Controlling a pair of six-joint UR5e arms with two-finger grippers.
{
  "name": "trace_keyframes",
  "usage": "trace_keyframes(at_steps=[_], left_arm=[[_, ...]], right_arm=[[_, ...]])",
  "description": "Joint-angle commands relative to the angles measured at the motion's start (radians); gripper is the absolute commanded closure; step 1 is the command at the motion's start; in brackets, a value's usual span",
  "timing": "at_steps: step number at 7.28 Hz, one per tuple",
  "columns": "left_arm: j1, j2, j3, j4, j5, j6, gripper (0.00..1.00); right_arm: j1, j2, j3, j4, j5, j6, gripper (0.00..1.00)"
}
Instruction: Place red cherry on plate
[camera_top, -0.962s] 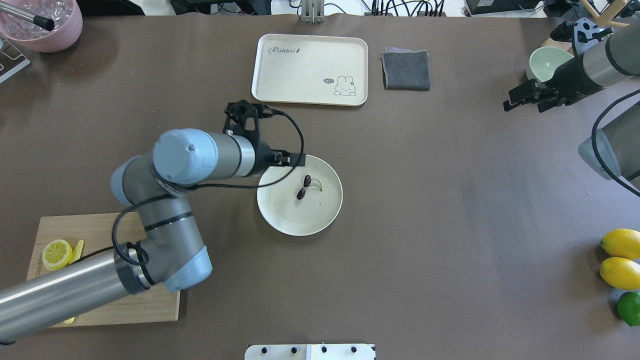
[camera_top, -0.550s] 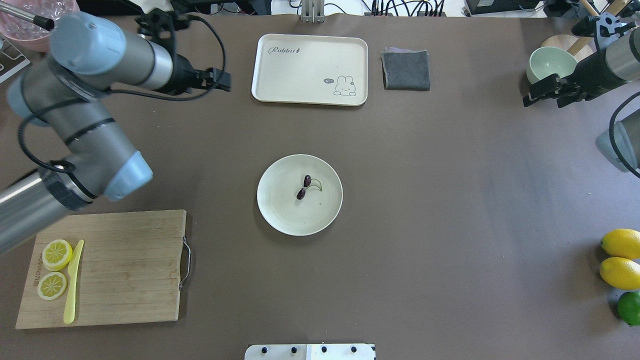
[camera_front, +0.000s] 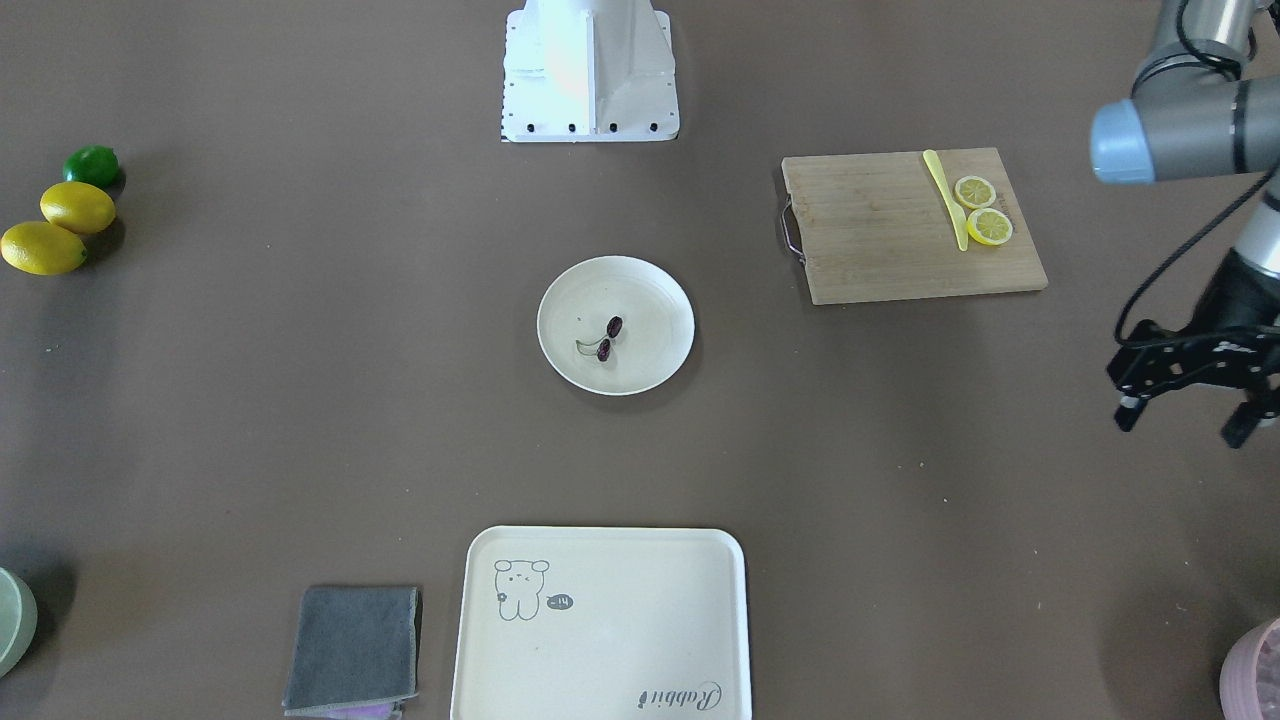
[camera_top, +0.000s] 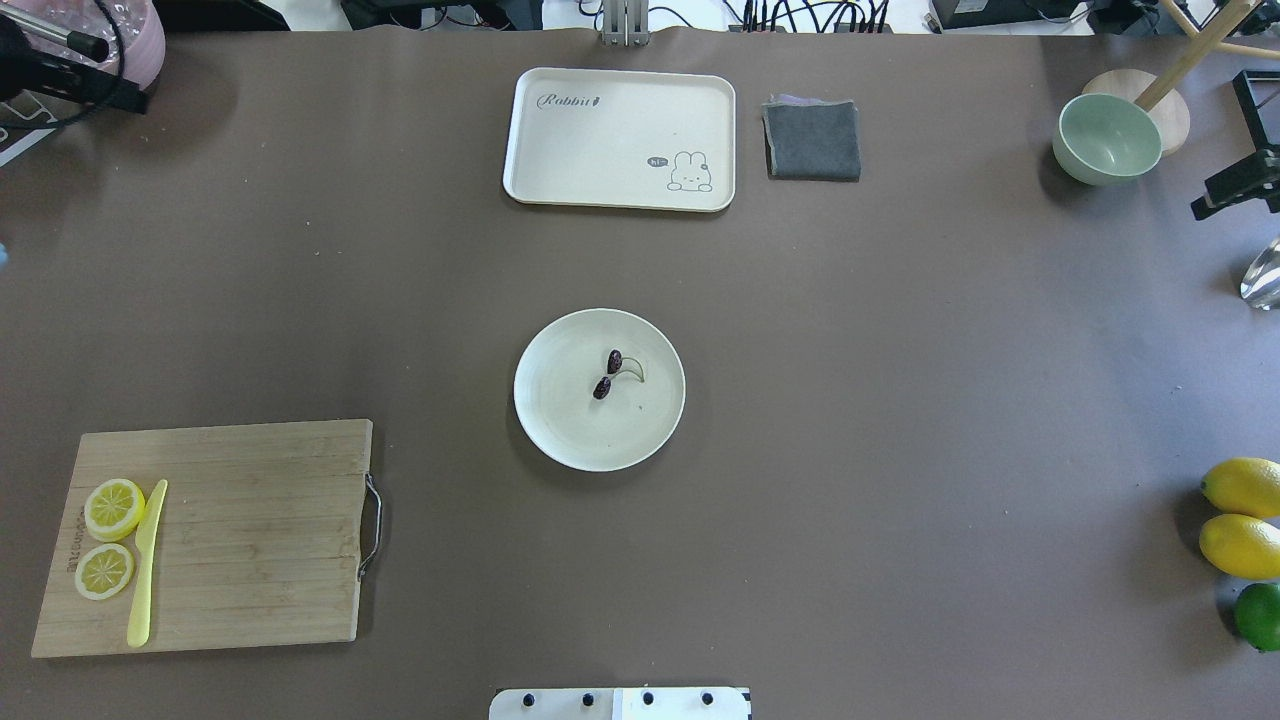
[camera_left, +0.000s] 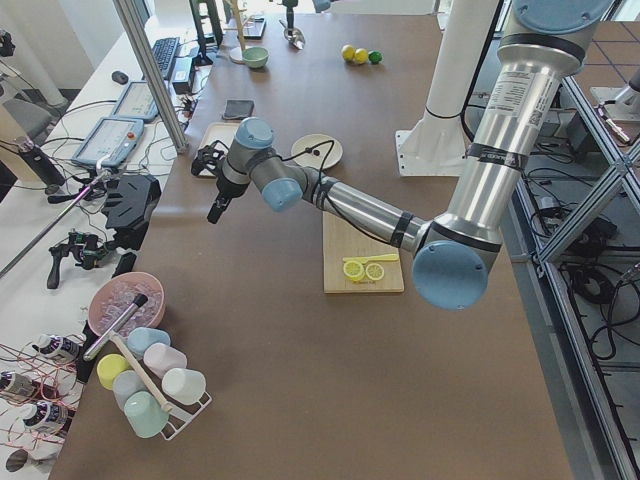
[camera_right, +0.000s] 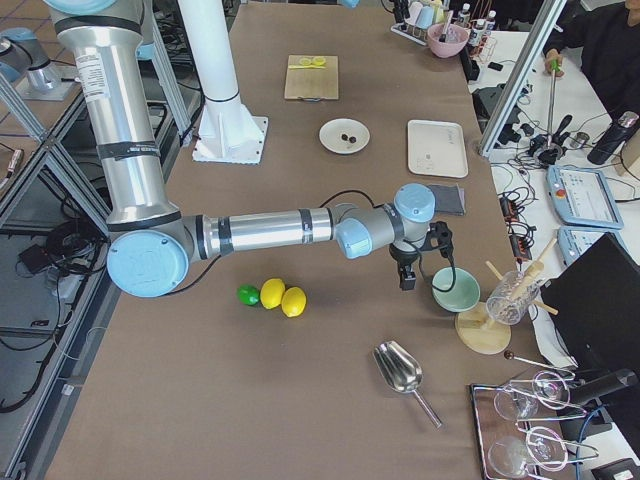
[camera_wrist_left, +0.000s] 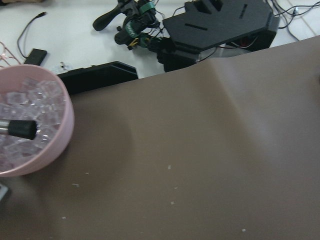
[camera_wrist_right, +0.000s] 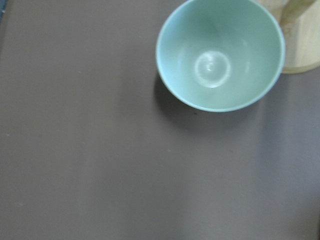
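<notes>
The red cherry (camera_top: 607, 374), a tiny dark maroon pair on a pale green stem, lies near the middle of the round cream plate (camera_top: 570, 425) at the table's centre. The front-facing view shows the same cherry (camera_front: 608, 338) resting on the plate (camera_front: 645, 295), with nothing touching it. My left gripper (camera_front: 1182, 425) hangs far off at the table's left end, open and empty, near the pink bowl. Only a black part of my right gripper (camera_top: 1235, 190) shows at the right edge, beside the green bowl; I cannot tell whether it is open or shut.
A wooden board (camera_top: 240, 540) holds two lemon slices and a yellow knife at front left. At the back are a cream tray (camera_top: 620, 120), a grey cloth (camera_top: 812, 140) and a green bowl (camera_top: 1105, 138). Two lemons (camera_top: 1240, 520) and a lime sit front right. A pink ice bowl (camera_wrist_left: 30, 125) stands back left.
My left arm pulled away from the plate to the back left corner and nearly out of the overhead view. The right arm drew back to the right edge. The cherry stayed on the plate.
</notes>
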Motion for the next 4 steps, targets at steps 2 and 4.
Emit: trace_keyframes(at_steps=[2, 4], left_arm=[[-0.191, 0.101, 0.039, 0.215, -0.02, 0.205, 0.02], [-0.275, 0.121, 0.052, 0.376, -0.032, 0.369, 0.02]], right_arm=[[0.114, -0.105, -0.001, -0.025, 0.006, -0.128, 0.0], [0.14, -0.112, 0.003, -0.034, 0.018, -0.144, 0.0]])
